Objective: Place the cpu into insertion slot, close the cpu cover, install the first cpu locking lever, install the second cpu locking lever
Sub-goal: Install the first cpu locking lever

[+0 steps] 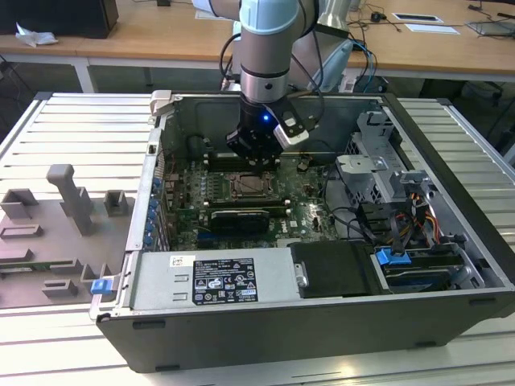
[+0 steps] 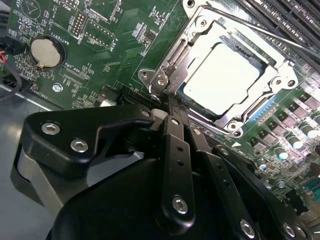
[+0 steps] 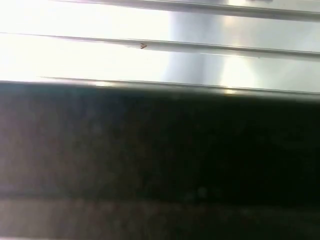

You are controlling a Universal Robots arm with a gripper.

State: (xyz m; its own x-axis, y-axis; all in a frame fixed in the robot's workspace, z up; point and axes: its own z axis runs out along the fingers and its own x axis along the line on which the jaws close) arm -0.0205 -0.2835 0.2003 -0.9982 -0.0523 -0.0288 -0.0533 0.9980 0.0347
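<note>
The gripper (image 1: 256, 159) hangs low inside the open computer case (image 1: 451, 145), just above the motherboard (image 1: 302, 211) at the far edge of the socket, and in the second wrist view its fingers (image 2: 175, 145) look pressed together with nothing between them. The cpu (image 2: 226, 79) sits flat in the insertion slot, pale top showing, and the cpu cover (image 2: 197, 47) lies down around it like a frame, with a thin lever (image 2: 260, 31) running along one side

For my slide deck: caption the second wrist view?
Gripper poised beside the socket, cpu seated under the closed cpu cover.
</note>
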